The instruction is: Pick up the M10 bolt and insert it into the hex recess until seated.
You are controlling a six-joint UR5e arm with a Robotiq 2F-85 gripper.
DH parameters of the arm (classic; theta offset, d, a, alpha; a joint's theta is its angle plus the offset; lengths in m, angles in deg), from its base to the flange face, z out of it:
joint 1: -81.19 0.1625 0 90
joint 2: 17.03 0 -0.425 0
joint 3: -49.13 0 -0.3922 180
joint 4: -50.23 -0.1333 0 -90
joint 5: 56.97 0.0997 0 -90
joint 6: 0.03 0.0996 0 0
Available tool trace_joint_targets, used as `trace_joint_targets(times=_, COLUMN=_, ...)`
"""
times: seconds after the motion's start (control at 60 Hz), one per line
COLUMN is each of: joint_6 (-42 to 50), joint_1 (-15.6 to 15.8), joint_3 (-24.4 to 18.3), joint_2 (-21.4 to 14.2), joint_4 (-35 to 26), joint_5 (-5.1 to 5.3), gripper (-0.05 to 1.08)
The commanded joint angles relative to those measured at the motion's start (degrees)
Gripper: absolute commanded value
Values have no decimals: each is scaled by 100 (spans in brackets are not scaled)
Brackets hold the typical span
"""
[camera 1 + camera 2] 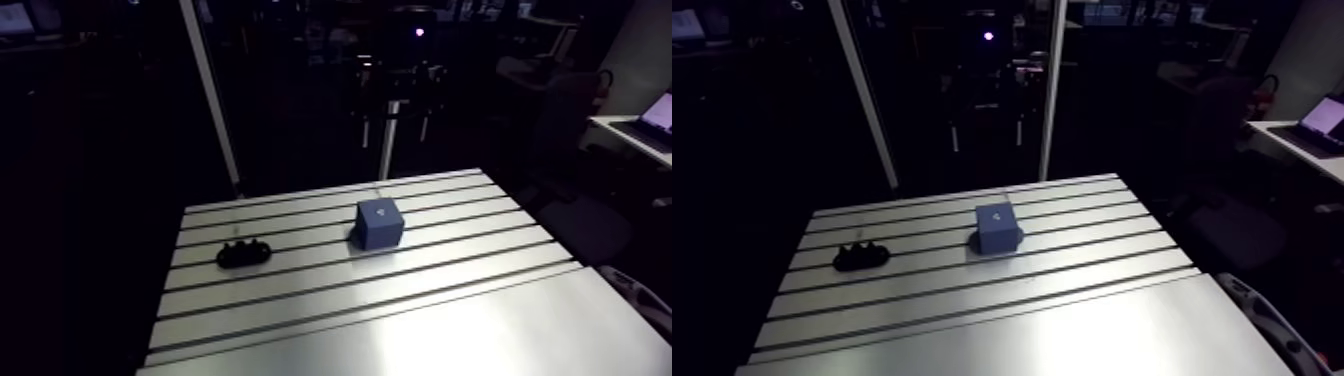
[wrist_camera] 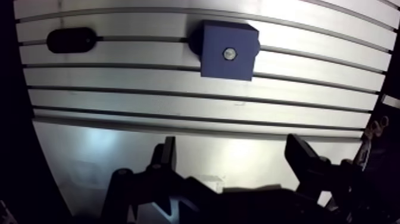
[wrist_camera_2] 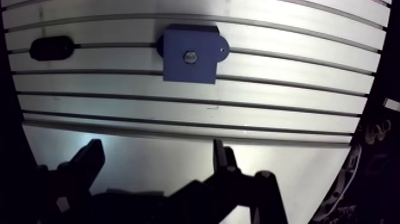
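Slotted table [image 1: 480,320]: blue block [image 1: 380,223], silvery spot [image 2: 229,54] in top, bolt or recess unclear; black holder [image 1: 243,254] at its nine o'clock. Gripper [image 2: 232,143] clear of both, block at twelve, jaws apart, empty. Judged: approach; next locate bolt, descend.

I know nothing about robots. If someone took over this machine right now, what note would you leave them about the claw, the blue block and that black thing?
The claw is open and empty, hanging over the smooth part of the table, short of both things.
The blue block stands ahead of the claw on the slotted part. A small shiny round spot sits mid-top; whether it is the bolt or the bare recess cannot be told.
The black oblong piece lies beside the block, apart from it, too dark to show a bolt.
Done: nothing visibly.
Left: find the bolt, grasp it, seat it in the block.
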Motion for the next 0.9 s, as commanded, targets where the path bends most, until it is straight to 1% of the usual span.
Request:
trace_joint_targets(times=0.017, joint_6=146, joint_1=6, joint_3=-98, joint_2=-234, joint_4=-332, joint_5=15, gripper=0)
trace_joint_targets(times=0.15, joint_6=182, joint_1=14, joint_3=-105, joint_2=-252, joint_4=-469, joint_5=-1, gripper=0)
trace_joint_targets(times=0.267, joint_6=182, joint_1=66, joint_3=-233, joint_2=-269, joint_4=-480, joint_5=-11, gripper=0)
trace_joint_targets(times=0.35, joint_6=182, joint_1=68, joint_3=-282, joint_2=-294, joint_4=-489, joint_5=5, gripper=0)
trace_joint_targets(times=0.6, joint_6=208, joint_1=68, joint_3=-247, joint_2=-427, joint_4=-498, joint_5=6, gripper=0)
trace_joint_targets(times=0.9, joint_6=208, joint_1=84, joint_3=-228, joint_2=-447, joint_4=-498, joint_5=33, gripper=0)
